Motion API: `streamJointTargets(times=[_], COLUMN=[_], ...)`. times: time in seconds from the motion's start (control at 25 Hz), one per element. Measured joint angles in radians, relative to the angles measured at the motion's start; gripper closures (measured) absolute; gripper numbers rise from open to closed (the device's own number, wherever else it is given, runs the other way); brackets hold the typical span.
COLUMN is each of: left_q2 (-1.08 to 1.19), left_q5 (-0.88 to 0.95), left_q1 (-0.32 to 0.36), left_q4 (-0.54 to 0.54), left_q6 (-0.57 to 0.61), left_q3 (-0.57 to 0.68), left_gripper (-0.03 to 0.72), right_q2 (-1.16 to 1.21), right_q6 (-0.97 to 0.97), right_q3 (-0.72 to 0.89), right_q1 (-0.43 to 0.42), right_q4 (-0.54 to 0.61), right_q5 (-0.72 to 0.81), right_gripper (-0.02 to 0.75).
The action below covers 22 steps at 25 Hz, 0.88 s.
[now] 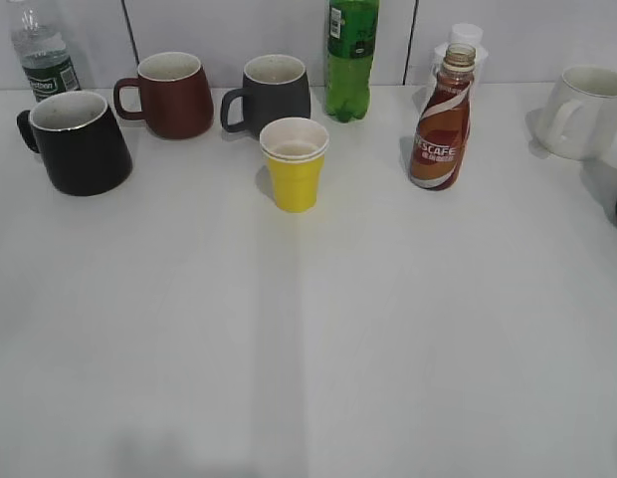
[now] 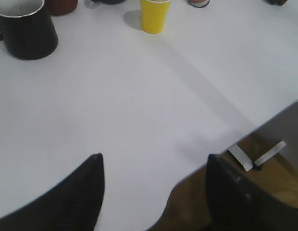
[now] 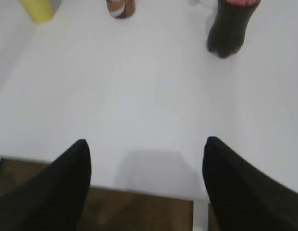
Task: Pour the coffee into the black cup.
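Note:
The brown Nescafe coffee bottle [image 1: 441,124] stands upright at the back right of the white table; only its base shows at the top of the right wrist view [image 3: 121,8]. The large black cup [image 1: 78,141] stands at the back left and shows in the left wrist view [image 2: 27,29]. My left gripper [image 2: 154,161] is open and empty over the table's front edge, far from the cup. My right gripper [image 3: 145,147] is open and empty over the front edge, far from the bottle. Neither gripper shows in the exterior view.
A yellow paper cup [image 1: 294,163] stands mid-table. Behind it are a maroon mug [image 1: 171,94], a dark grey mug [image 1: 271,95], a green soda bottle [image 1: 350,58] and a clear water bottle [image 1: 42,50]. A white mug [image 1: 585,112] is at right; a dark cola bottle [image 3: 232,26] too.

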Motion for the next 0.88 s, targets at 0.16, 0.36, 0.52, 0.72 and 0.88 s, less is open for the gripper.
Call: streamJointTargets(times=[0.16, 0.36, 0.52, 0.72, 0.88], left_q2=[-0.108, -0.155, -0.158, -0.150, -0.148], left_q5=[0.058, 0.056, 0.010, -0.060, -0.062], left_q1=[0.000, 0.000, 0.000, 0.000, 0.000], left_q4=[-0.012, -0.017, -0.014, -0.014, -0.014], left_q6=[0.005, 0.013, 0.024, 0.051, 0.053], left_q3=[0.041, 0.089, 0.101, 0.130, 0.131], left_gripper=[0.190, 0.190, 0.190, 0.202, 0.228], right_q2=[-0.146, -0.195, -0.196, -0.196, -0.196], right_q6=[-0.042, -0.062, -0.069, -0.086, -0.087], right_q3=[0.123, 0.177, 0.195, 0.221, 0.222], right_q1=[0.000, 0.000, 0.000, 0.000, 0.000], right_q4=[-0.001, -0.002, -0.001, 0.018, 0.019], right_q5=[0.014, 0.010, -0.064, -0.125, -0.130], right_gripper=[0.173, 0.173, 0.173, 0.174, 0.174])
